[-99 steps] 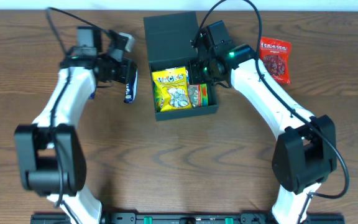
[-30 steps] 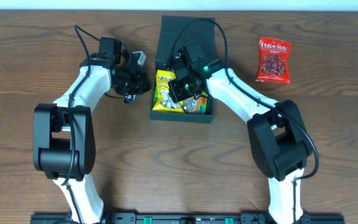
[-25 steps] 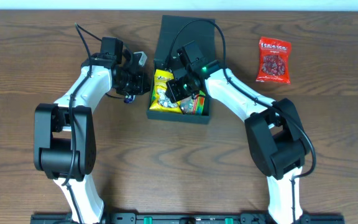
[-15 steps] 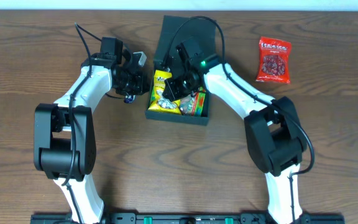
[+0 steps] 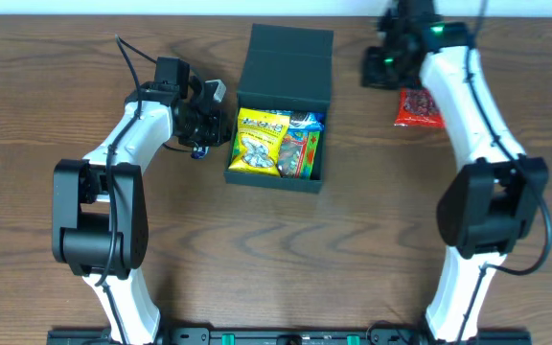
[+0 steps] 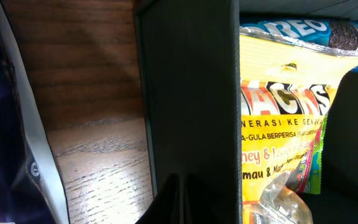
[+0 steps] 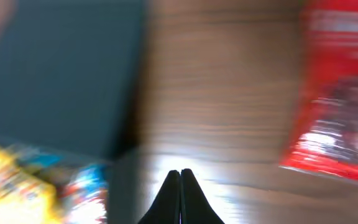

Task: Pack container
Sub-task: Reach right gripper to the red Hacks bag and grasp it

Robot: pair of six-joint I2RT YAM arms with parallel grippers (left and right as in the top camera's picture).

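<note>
The container is a dark teal box in the middle of the table, its flap lid folded open at the back. Inside lie a yellow snack packet and other colourful packets. My left gripper is shut and empty, its tips against the box's left wall; the yellow packet shows just past that wall. My right gripper is shut and empty, raised over the table between the lid and a red packet. That view is blurred.
The red snack packet lies at the back right, partly under my right arm. A dark blue packet lies beneath my left gripper, and its white edge runs along the left of the wrist view. Bare wood lies in front of the box.
My right arm has left the box and swung to the back right, near the red packet. The packets inside are now uncovered. The left arm has held still over the last second.
</note>
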